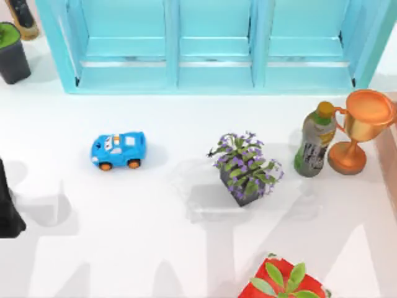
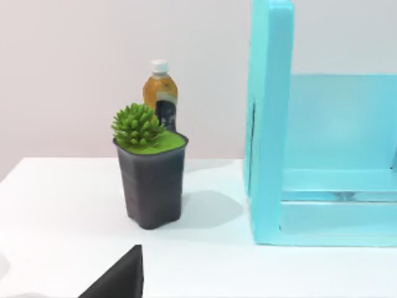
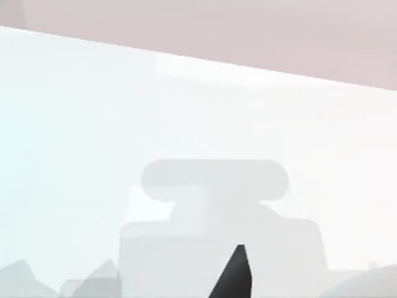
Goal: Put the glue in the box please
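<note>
Standing up near the right side of the white surface [image 1: 186,248] is a green and brown drink bottle with a yellow cap [image 1: 314,139], its long side going up and down. It is just beside a shiny orange trophy cup [image 1: 360,127]. I cannot tell which thing is the glue.

From the top I also see a little blue toy car [image 1: 118,149], a dark pot of purple flowers [image 1: 245,167] and a big light blue cabinet with open parts [image 1: 211,46] at the back. A red pot with green leaves [image 1: 282,282] is cut off at the near edge. The dark left arm [image 1: 7,205] is cut off at the left edge.

The left wrist view shows a spiky green plant in a dark pot [image 2: 151,180] with an orange bottle with a white cap [image 2: 160,93] behind it, next to the cabinet.

Just a dark tip of the left claw [image 2: 118,279] shows, and the same goes for the right claw [image 3: 234,276] above bare surface with grey shadows. I cannot tell if either claw is released or clenched.
</note>
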Available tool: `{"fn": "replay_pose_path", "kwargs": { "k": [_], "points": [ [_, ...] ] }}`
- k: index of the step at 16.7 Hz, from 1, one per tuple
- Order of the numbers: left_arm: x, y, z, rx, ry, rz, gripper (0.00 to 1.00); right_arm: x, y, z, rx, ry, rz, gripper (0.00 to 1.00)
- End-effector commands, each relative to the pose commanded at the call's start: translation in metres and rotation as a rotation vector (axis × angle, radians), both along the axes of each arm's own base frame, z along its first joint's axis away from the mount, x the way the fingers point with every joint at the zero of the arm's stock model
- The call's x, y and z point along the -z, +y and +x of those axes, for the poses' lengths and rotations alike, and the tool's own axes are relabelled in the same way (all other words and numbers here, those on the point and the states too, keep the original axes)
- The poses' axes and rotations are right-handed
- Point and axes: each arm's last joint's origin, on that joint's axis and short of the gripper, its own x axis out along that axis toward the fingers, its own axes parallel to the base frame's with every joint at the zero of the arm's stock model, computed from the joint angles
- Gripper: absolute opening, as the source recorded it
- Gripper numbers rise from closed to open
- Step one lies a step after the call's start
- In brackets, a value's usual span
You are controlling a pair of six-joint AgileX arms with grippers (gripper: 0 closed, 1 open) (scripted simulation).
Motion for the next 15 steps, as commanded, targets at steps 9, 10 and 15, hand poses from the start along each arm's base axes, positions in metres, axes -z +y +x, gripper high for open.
{"fn": "replay_pose_path", "kwargs": {
  "k": [9,10,15],
  "points": [
    [0.0,0.0,0.0,0.0,0.0,0.0,1.0,0.008,-0.064,-0.164,-0.486,0.254,0.057,0.0],
    [0.0,0.0,0.0,0.0,0.0,0.0,1.0,0.013,-0.063,-0.182,-0.533,0.243,0.099,0.0],
    [0.0,0.0,0.0,0.0,0.0,0.0,1.0,0.023,-0.052,-0.24,-0.675,0.048,0.2,0.0]
  ]
}}
